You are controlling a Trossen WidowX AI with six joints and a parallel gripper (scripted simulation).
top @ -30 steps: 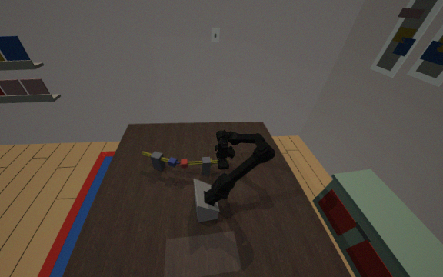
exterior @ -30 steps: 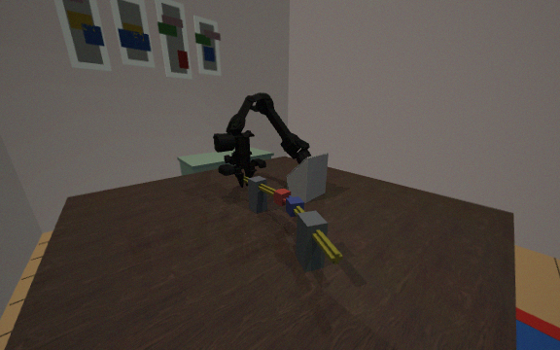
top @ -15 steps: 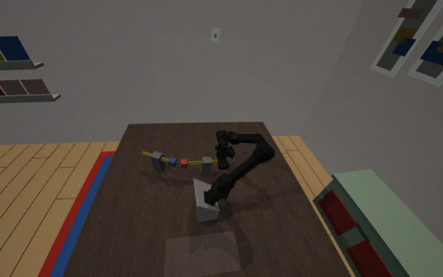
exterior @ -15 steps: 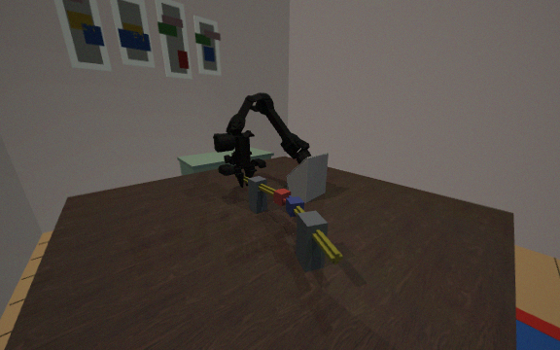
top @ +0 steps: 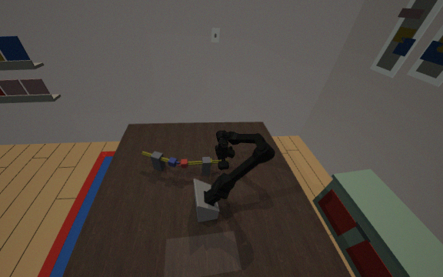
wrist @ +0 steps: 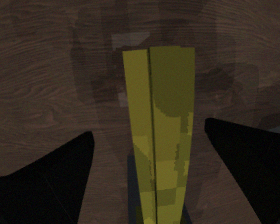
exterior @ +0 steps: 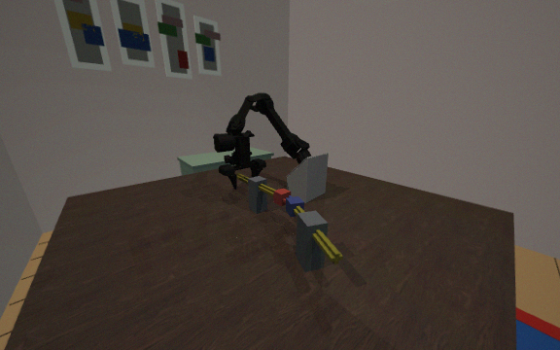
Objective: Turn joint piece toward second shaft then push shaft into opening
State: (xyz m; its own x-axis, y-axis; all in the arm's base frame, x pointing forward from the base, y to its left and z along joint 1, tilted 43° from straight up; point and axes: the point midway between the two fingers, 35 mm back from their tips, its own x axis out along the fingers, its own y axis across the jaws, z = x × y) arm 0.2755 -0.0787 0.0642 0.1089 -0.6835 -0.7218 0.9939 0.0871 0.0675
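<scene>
Dark wooden counter (exterior: 163,272): the gripper (wrist: 151,183) stands spread around the second shaft (wrist: 159,143), apparently pushed home into the joint piece (exterior: 282,196); only withdrawing remains.

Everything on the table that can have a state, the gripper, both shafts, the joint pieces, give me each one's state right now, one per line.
gripper: open, fingers on either side of the sliding shaft, holding nothing
sliding shaft: resting in its block, free of the fingers
red piece: against the blue piece
blue piece: on the fixed shaft's end
fixed shaft: held in its block
</scene>
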